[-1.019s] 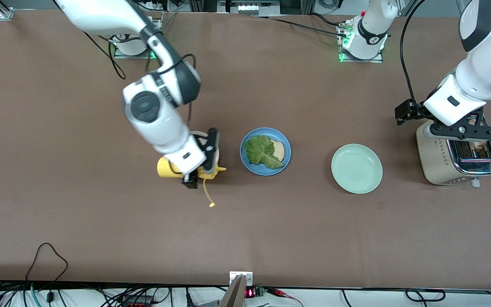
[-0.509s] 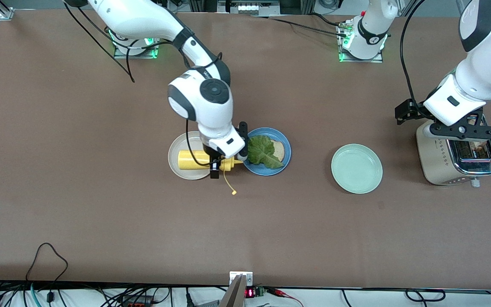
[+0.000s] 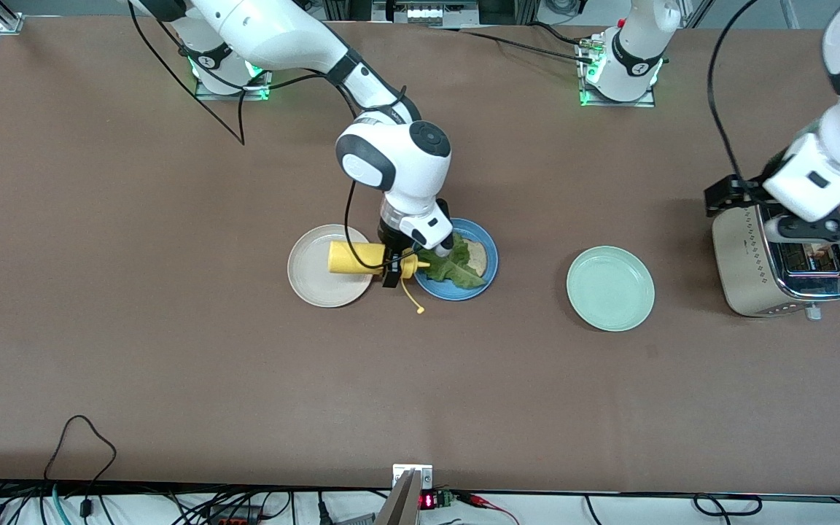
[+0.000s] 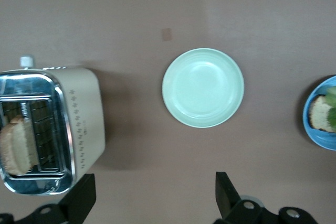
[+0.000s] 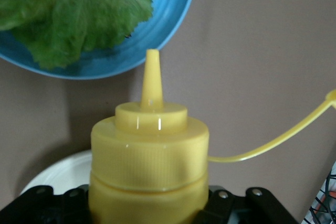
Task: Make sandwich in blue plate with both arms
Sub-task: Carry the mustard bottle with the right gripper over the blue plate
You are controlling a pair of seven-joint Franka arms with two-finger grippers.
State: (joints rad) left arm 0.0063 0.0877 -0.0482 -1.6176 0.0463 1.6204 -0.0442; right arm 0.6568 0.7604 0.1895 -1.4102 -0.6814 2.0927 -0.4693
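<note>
Right end effector [image 3: 394, 268] grips a yellow bottle [image 5: 149, 169], nozzle over the blue plate [image 5: 168, 22]. Left end effector [image 4: 155, 200], wide, hovers beside the toaster [image 4: 50, 129]; its wrist view shows bread [image 4: 16, 145] inside.

A yellow squeeze bottle [image 3: 362, 259] hangs over a cream-white plate [image 3: 318, 281]. The blue plate [image 3: 489, 273] carries green, veined lettuce [image 3: 453, 270] and light-brown bread [image 3: 476, 254]. A pale mint-green plate [image 3: 610, 289] and a beige-and-chrome toaster [image 3: 748, 281] sit on the brown worktop [image 3: 172, 364].
</note>
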